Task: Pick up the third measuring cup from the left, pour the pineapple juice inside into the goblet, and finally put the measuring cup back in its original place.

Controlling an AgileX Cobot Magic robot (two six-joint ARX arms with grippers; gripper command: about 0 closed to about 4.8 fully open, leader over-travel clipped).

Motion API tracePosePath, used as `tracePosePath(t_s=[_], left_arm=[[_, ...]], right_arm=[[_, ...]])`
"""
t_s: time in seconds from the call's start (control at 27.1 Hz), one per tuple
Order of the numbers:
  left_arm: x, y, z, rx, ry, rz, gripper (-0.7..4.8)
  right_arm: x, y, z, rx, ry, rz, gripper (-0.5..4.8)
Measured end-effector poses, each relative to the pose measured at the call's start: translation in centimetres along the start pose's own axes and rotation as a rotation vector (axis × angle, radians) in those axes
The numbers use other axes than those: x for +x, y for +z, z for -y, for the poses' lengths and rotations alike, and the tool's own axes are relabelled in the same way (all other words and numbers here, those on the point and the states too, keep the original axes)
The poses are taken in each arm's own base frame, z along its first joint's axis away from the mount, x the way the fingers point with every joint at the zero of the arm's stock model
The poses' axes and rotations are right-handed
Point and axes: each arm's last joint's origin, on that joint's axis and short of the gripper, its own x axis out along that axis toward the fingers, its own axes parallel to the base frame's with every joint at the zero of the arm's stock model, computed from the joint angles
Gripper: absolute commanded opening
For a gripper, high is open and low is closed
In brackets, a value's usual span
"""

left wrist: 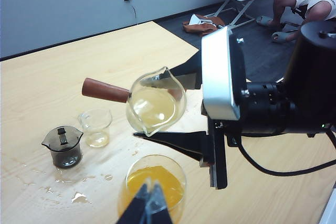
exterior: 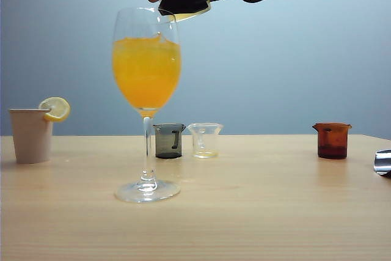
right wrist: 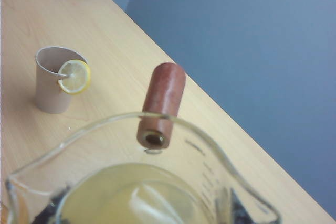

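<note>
Nearest in ext. view: goblet (exterior: 146,90) upright on desk (exterior: 256,212), bowl abt two-thirds full of orange drink (exterior: 146,71), foot flat on the wood. Behind the stem, a smoky grey cup (exterior: 168,140) and just beside it a plain clear cup (exterior: 204,139) w/ a trace of pale liquid at the bottom. Well to the right, amber-brown cup (exterior: 332,140). Far left, beige paper cup (exterior: 30,135) w/ lemon slice (exterior: 56,108) on its rim.

Above goblet rim: right hand (left wrist: 168,109) reaching in from upper right, wrist rolled, gripping the third measuring cup (left wrist: 155,106) btwn upper and lower fingers. Cup tilted over the goblet mouth, spout side low, reddish-brown handle (left wrist: 105,89) sticking out level away from the hand. Pineapple juice (left wrist: 152,109) pooled pale yellow inside, lying toward the lowered rim; no stream visible in any view. Cup clear of desk, not touching goblet as far as can be told.

Left hand (left wrist: 149,205) low in left wrist view, dark fingertips close together over the goblet; closed. Spill drops (left wrist: 79,198) on desk near grey cup.
</note>
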Motion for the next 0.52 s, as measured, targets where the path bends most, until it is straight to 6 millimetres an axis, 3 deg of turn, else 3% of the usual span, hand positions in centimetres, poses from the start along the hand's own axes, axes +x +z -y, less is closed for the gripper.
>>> tracePosePath(t_s=[0.52], left_arm=[[0.00,0.00,0.00,0.000,0.000,0.000,-0.05]], right_arm=[[-0.02,0.16,-0.34,-0.139,0.011,0.007,1.12]])
